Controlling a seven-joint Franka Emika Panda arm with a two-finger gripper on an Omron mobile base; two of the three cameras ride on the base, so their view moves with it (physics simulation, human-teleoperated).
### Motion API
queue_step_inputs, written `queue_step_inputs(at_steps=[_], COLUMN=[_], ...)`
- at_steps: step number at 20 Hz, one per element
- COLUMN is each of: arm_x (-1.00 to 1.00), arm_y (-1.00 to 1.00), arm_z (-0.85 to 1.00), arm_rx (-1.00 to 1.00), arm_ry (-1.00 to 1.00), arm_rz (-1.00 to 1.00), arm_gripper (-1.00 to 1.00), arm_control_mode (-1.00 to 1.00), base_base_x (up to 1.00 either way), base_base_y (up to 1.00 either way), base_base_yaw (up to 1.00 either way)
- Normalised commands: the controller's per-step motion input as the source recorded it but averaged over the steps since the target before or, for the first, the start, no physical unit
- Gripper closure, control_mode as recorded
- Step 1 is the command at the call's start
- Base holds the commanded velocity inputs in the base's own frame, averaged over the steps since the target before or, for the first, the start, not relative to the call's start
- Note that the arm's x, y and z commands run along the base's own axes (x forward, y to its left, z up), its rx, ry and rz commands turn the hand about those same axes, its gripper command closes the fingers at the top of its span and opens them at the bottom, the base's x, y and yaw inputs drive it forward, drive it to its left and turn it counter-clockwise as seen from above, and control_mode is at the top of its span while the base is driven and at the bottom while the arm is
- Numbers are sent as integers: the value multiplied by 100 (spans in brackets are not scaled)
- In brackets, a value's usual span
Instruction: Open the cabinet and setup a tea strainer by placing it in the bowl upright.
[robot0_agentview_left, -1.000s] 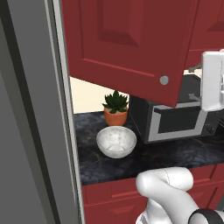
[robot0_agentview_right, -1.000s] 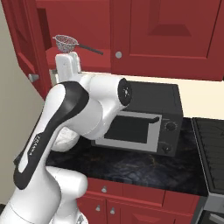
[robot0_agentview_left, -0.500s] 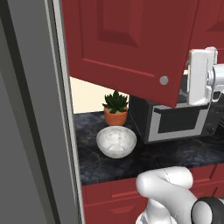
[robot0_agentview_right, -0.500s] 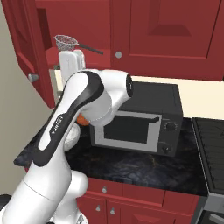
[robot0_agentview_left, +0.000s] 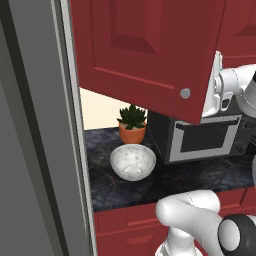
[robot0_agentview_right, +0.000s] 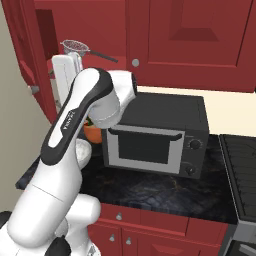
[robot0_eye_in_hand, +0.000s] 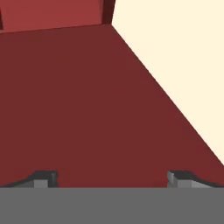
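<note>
Right base view had the tea strainer (robot0_agentview_right: 75, 47) on the cabinet (robot0_agentview_right: 42, 30) shelf just above the wide-open, empty tool (robot0_agentview_right: 67, 67), its handle running off toward the microwave (robot0_agentview_right: 155, 132).

Cabinet (robot0_agentview_left: 145, 50) doors painted dark red, smooth and faintly satin, small metal knob (robot0_agentview_left: 185, 93); tea strainer (robot0_agentview_right: 75, 47) silver wire mesh; bowl (robot0_agentview_left: 132, 162) white-grey marbled, glossy; counter (robot0_agentview_left: 200, 175) dark veined stone, polished; pot (robot0_agentview_left: 132, 134) matt terracotta; microwave (robot0_agentview_right: 155, 135) matt black.
</note>
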Motion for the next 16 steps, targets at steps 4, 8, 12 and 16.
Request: queue_step_inputs(at_steps=[4,8,12,16], arm_x=[-8,-29,-31,-30], arm_y=[94,99,100,88], arm_z=[-19,-19,-12,-2], arm_rx=[0,0,0,0], arm_ry=[1,2,1,0], arm_rz=[19,23,19,11], arm_gripper=[-100,-100,-100,-100], arm_control_mode=[-100,-100,-100,-100], base_base_x=[0,0,0,0], base_base_y=[0,0,0,0], base_base_yaw=[0,0,0,0])
